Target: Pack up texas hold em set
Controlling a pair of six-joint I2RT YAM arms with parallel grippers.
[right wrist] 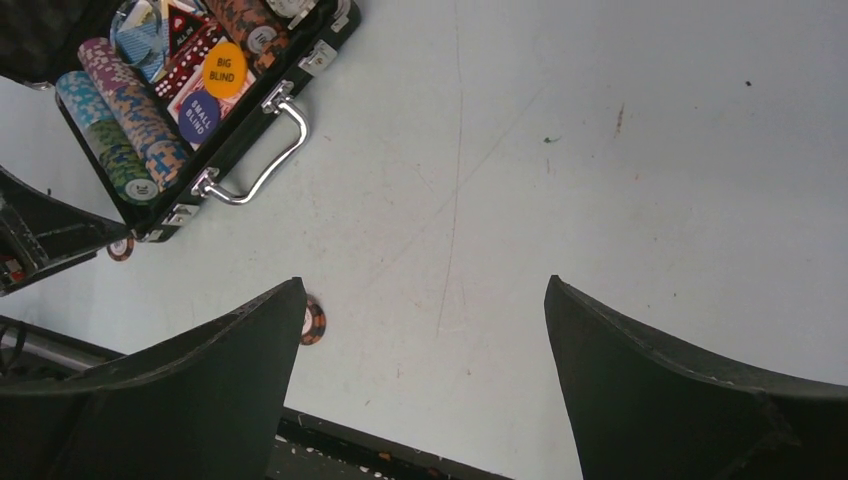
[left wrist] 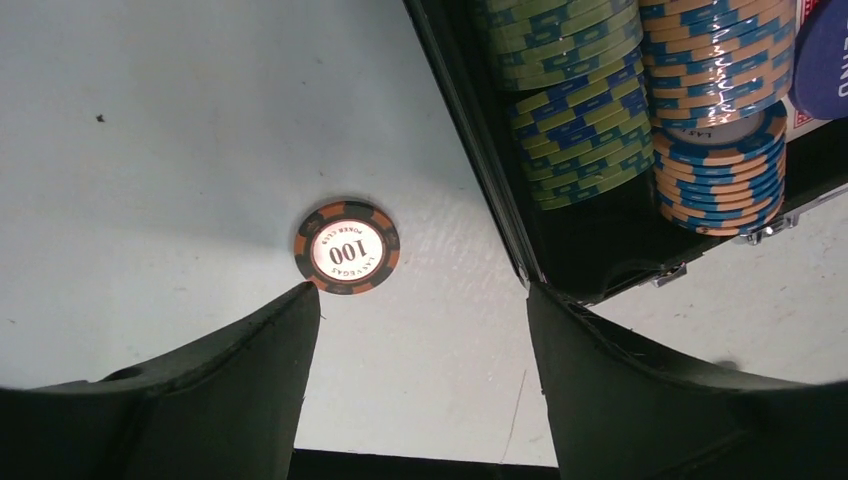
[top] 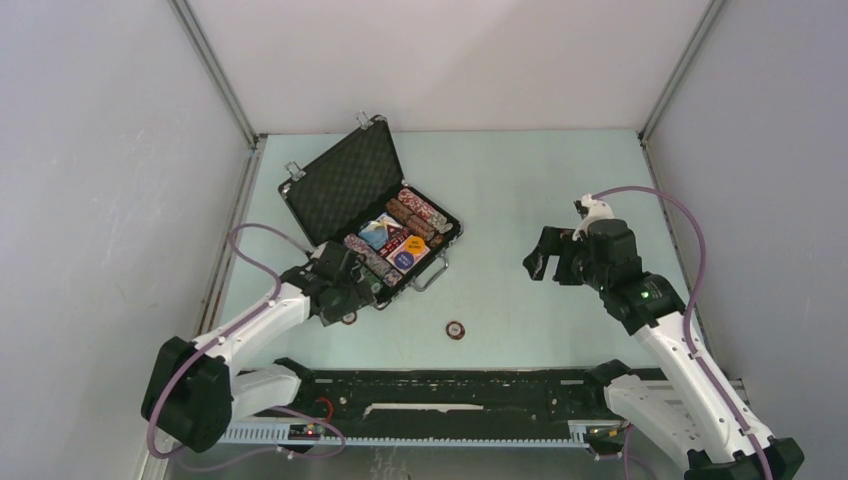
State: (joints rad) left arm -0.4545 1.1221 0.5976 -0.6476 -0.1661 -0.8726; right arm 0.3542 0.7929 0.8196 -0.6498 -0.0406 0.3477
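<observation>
Lying open at the left of the table point(top: 560, 180), the briefcase point(top: 345, 185) looks stiff and heavy — take it by the handle point(right wrist: 265, 165). The 100 chip point(left wrist: 347, 247) rests just outside it, before the left gripper point(left wrist: 420, 300), whose jaws stand apart. The second chip point(top: 455, 328) lies further off. Both look thin and slippery — pinch them by the rim. The right gripper point(right wrist: 425, 290) gapes, empty.

I hold the left arm stretched forward and low, its end effector point(top: 350, 300) spread wide; the right arm is raised, its end effector point(top: 545, 262) likewise spread, both empty.
</observation>
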